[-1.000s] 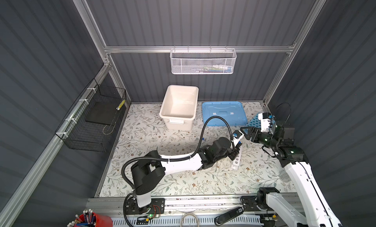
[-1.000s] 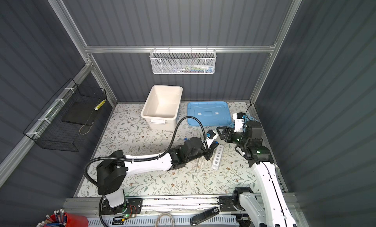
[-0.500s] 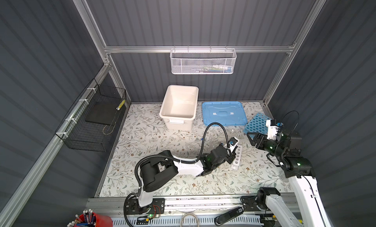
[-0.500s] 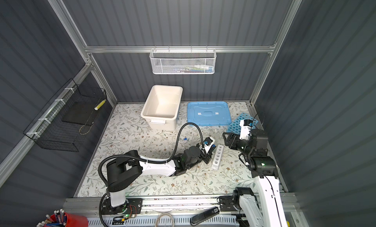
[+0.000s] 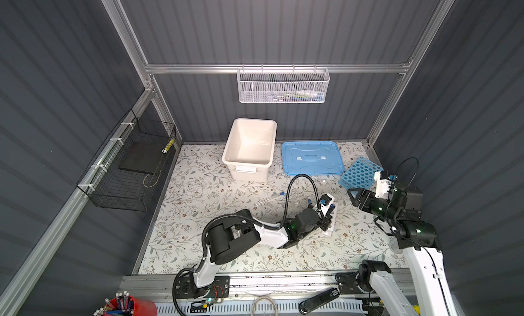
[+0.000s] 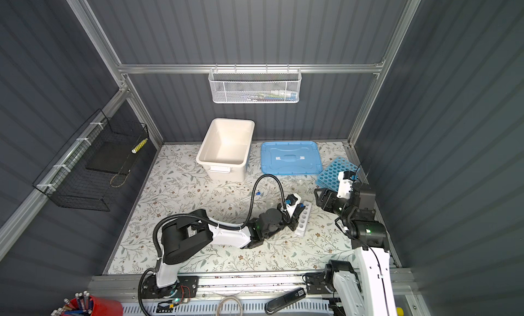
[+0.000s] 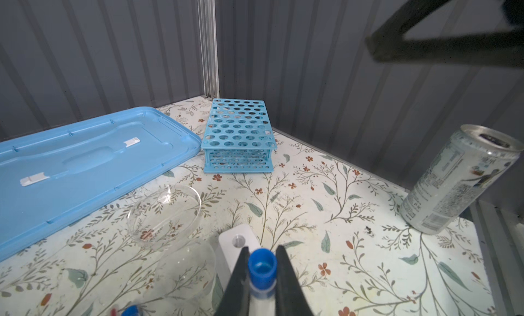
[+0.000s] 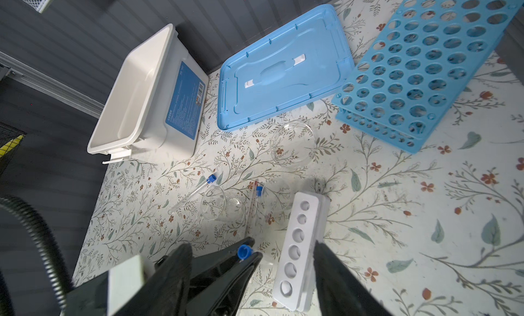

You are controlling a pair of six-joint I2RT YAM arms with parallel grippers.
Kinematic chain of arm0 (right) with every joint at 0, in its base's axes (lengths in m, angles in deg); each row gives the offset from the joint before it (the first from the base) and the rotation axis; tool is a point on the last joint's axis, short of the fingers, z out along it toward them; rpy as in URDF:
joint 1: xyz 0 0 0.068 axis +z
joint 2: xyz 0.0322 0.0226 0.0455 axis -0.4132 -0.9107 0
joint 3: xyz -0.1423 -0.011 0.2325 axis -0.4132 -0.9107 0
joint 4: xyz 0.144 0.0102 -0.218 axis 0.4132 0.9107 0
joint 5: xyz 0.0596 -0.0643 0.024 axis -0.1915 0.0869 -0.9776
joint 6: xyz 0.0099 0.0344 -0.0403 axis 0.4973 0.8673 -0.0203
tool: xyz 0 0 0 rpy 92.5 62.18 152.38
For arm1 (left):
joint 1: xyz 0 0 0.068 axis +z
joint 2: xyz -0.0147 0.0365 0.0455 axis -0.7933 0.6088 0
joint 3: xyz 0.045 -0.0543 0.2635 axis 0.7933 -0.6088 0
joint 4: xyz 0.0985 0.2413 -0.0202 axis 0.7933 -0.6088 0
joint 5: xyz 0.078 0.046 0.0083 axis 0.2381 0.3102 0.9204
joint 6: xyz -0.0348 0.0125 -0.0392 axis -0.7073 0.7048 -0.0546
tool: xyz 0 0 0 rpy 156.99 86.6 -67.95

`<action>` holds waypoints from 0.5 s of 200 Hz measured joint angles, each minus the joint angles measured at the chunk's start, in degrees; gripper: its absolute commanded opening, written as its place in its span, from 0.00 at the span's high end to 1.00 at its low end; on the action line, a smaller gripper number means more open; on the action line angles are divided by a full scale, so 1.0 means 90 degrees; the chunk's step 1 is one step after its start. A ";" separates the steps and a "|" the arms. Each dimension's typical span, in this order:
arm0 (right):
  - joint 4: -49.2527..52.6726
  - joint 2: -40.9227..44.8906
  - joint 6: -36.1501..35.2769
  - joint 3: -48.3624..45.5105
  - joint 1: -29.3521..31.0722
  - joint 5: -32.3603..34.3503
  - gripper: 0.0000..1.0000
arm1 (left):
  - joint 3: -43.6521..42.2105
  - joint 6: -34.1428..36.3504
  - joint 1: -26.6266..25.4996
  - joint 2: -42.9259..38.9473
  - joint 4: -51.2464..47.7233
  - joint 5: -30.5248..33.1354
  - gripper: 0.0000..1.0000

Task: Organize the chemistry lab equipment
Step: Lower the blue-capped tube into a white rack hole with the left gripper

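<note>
- A red cup of pens [image 5: 133, 307] stands nearest, in front of the metal rail [image 5: 283, 280] that carries both arms.
- The table [image 5: 198, 204] has a pale floral covering and sits inside a booth of dark grey ribbed walls [image 5: 283, 31].
- The left hand [image 7: 262, 252] is closed on a blue-capped test tube [image 7: 262, 265]. The cap is at the fingertips and the body hangs down below the fingers.
- Just beside it, right of centre, lies the small white rack [image 8: 300, 243], its row of holes running near to far.
- The right hand [image 5: 354, 197] hovers to the rack's right, wide open and holding nothing.
- A loose test tube [image 5: 268, 199] lies left of them, cap toward the far right.
- Farther back are the sky-blue rack [image 5: 360, 174] by the right wall, a blue lid [image 5: 310, 158] and a white tub [image 5: 249, 147], which is open.
- A white mesh basket [image 5: 283, 86] hangs on the back wall.
</note>
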 measured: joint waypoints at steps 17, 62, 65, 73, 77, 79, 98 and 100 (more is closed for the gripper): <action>0.0051 0.0063 -0.0022 0.0000 -0.0078 -0.0012 0.31 | 0.0041 0.0022 -0.0017 0.0168 0.0007 0.0002 0.91; 0.0080 0.0092 -0.0032 0.0000 -0.0165 -0.0070 0.31 | 0.0185 0.0148 -0.0114 0.0197 0.0175 0.0000 0.91; 0.0080 0.0092 -0.0032 0.0000 -0.0165 -0.0075 0.31 | 0.0197 0.0172 -0.0124 0.0197 0.0194 0.0000 0.91; 0.0083 0.0087 -0.0034 0.0000 -0.0177 -0.0085 0.31 | 0.0226 0.0219 -0.0141 0.0202 0.0228 0.0002 0.91; 0.0085 0.0085 -0.0034 0.0000 -0.0185 -0.0090 0.31 | 0.0243 0.0248 -0.0146 0.0206 0.0238 0.0000 0.91; 0.0085 0.0085 -0.0034 0.0000 -0.0189 -0.0095 0.31 | 0.0255 0.0262 -0.0151 0.0211 0.0243 0.0000 0.91; 0.0090 0.0080 -0.0036 0.0000 -0.0209 -0.0107 0.31 | 0.0342 0.0362 -0.0153 0.0270 0.0294 0.0000 0.91; 0.0090 0.0080 -0.0039 0.0000 -0.0211 -0.0107 0.31 | 0.0350 0.0369 -0.0153 0.0277 0.0294 0.0000 0.91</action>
